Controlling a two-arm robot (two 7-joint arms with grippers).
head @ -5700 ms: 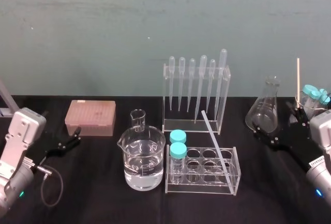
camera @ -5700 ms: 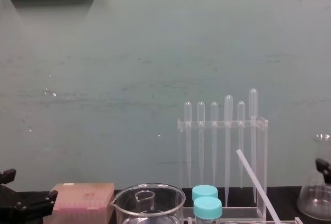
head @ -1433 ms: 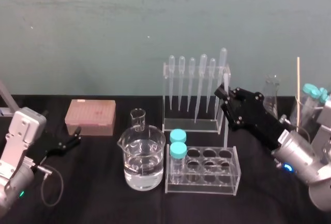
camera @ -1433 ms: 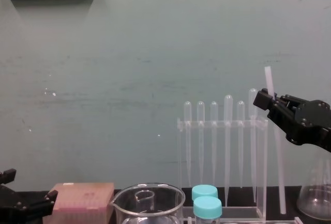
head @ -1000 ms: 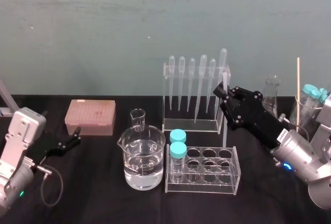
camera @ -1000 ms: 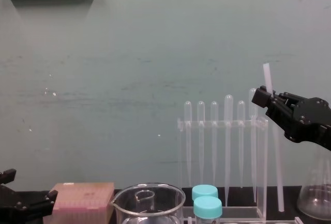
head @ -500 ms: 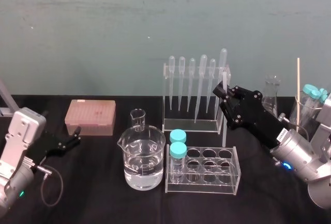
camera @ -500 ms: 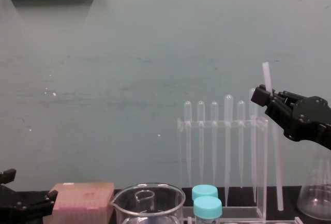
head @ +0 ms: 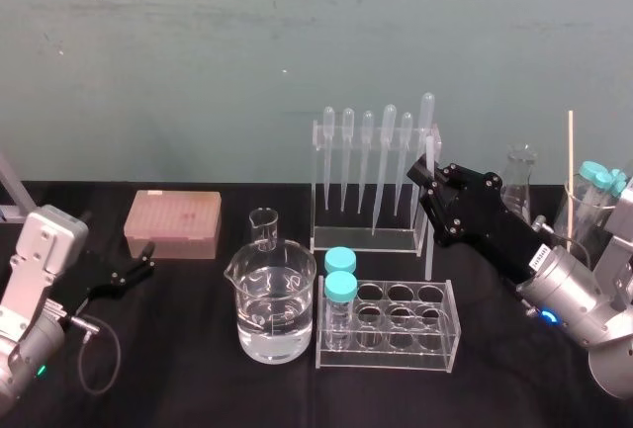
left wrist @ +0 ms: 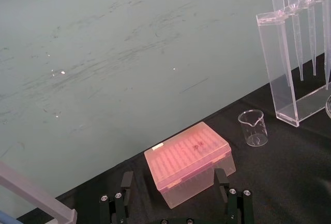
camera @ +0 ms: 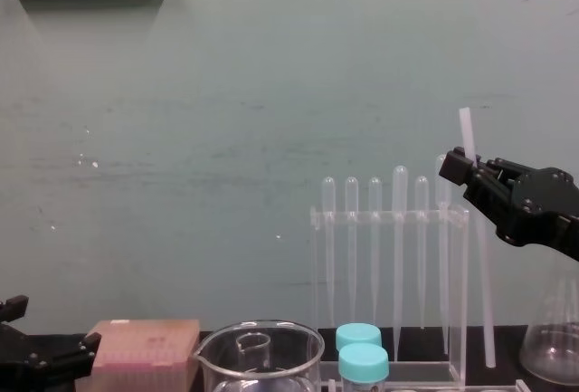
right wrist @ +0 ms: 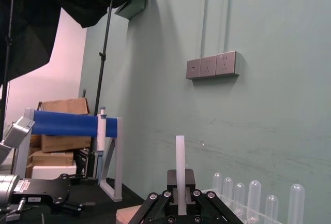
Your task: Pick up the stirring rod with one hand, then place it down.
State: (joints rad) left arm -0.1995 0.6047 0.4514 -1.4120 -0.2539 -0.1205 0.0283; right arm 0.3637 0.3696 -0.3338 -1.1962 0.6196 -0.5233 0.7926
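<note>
On my feed the right gripper (head: 425, 173) is a black, blocky unit, its angular fingers (camera: 463, 167) dotted with small silver screws. Behind it comes a silver-grey cylindrical wrist (head: 576, 301) with a white label in black print (head: 537, 260) and a small blue light (head: 547, 315). The left gripper (head: 146, 259) is black as well and slimmer, with silver screw heads on each of its fingers (left wrist: 228, 203). Its arm has a boxy silver-grey housing (head: 45, 248), a thin black cable (head: 117, 351) looping off a metal plug, and a small green light (head: 40, 371).
</note>
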